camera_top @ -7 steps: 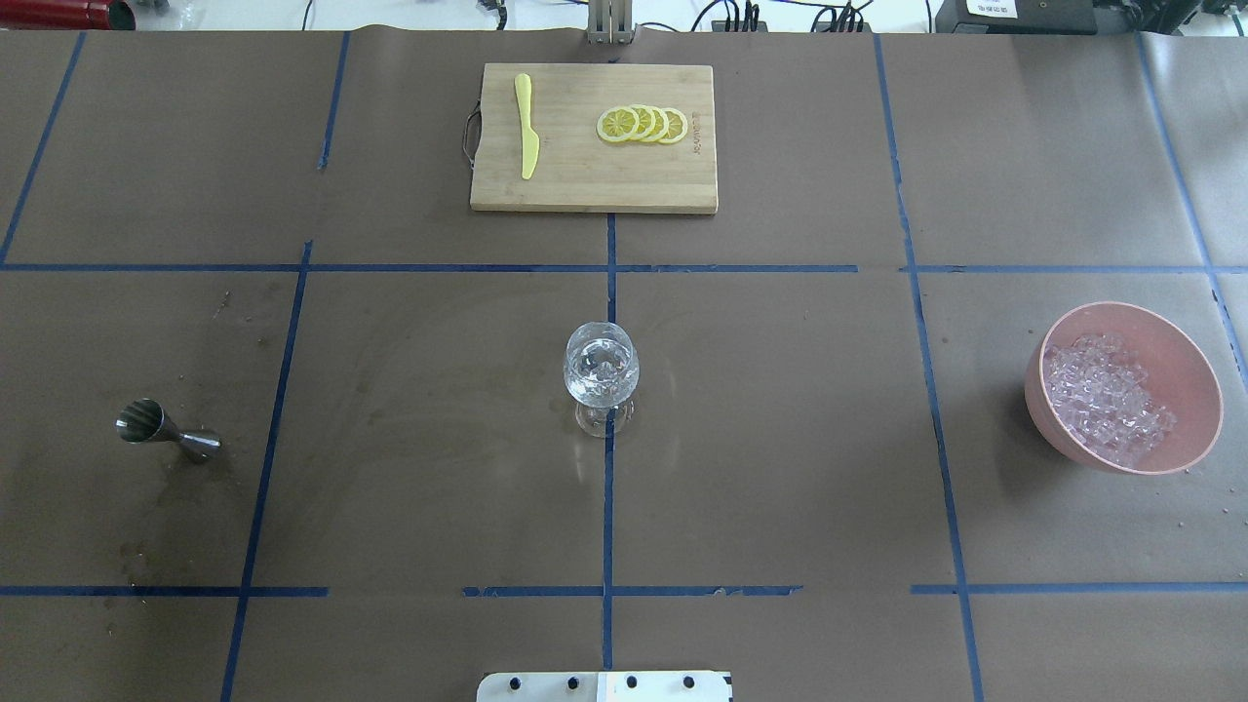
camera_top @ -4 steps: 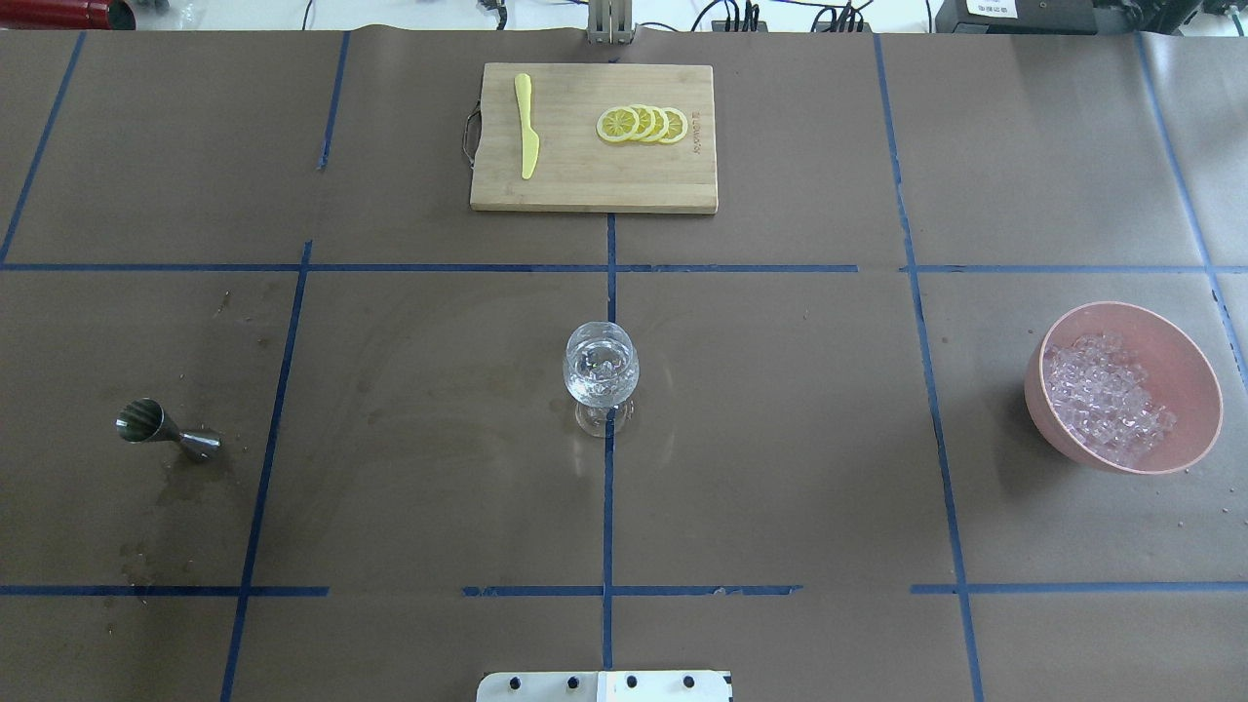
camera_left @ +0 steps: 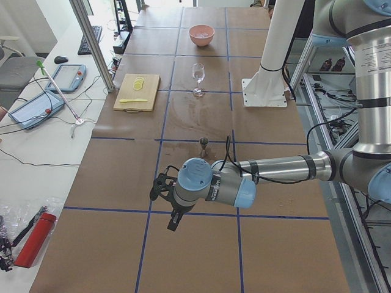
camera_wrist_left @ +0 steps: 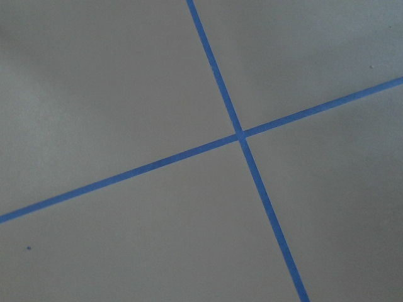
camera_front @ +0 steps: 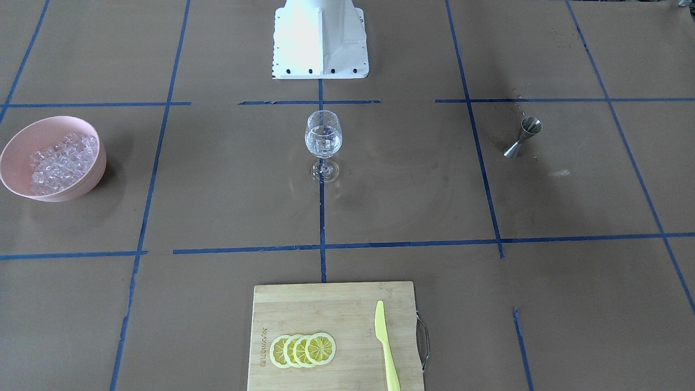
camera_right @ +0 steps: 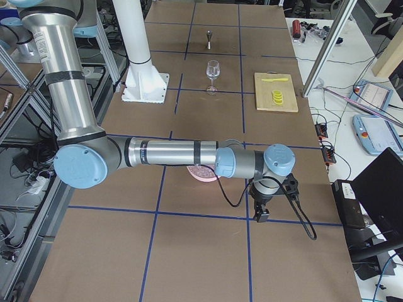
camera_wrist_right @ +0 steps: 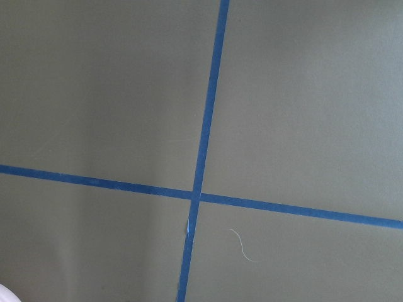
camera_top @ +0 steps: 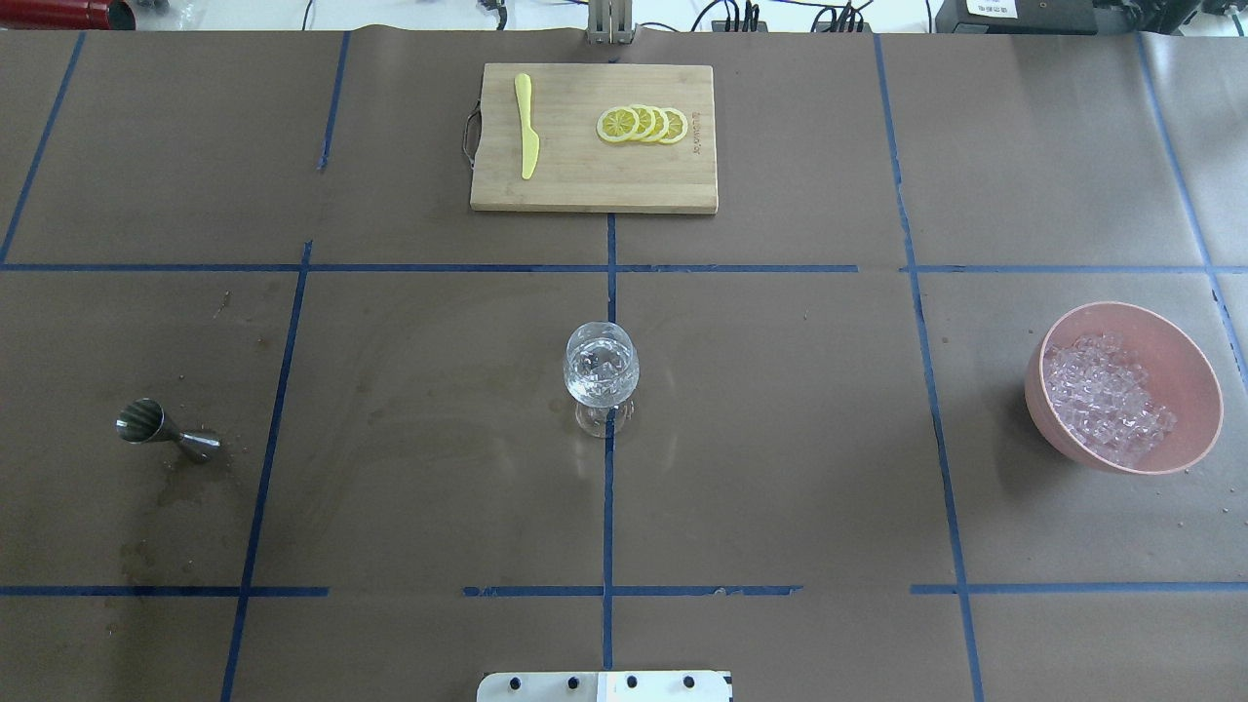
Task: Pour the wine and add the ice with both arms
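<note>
Bamboo board (camera_top: 575, 185) bears an unreadable stamp; ice (camera_top: 1107, 395) lies in pink bowl (camera_top: 1188, 363).

Pretty clearly a robotics lab. Big table (camera_top: 780, 439) wrapped in brown paper with a blue tape grid (camera_top: 607, 507), plus control tablets (camera_left: 64, 77), loose cables (camera_right: 324, 129) and a monitor (camera_right: 378, 189) alongside.
</note>
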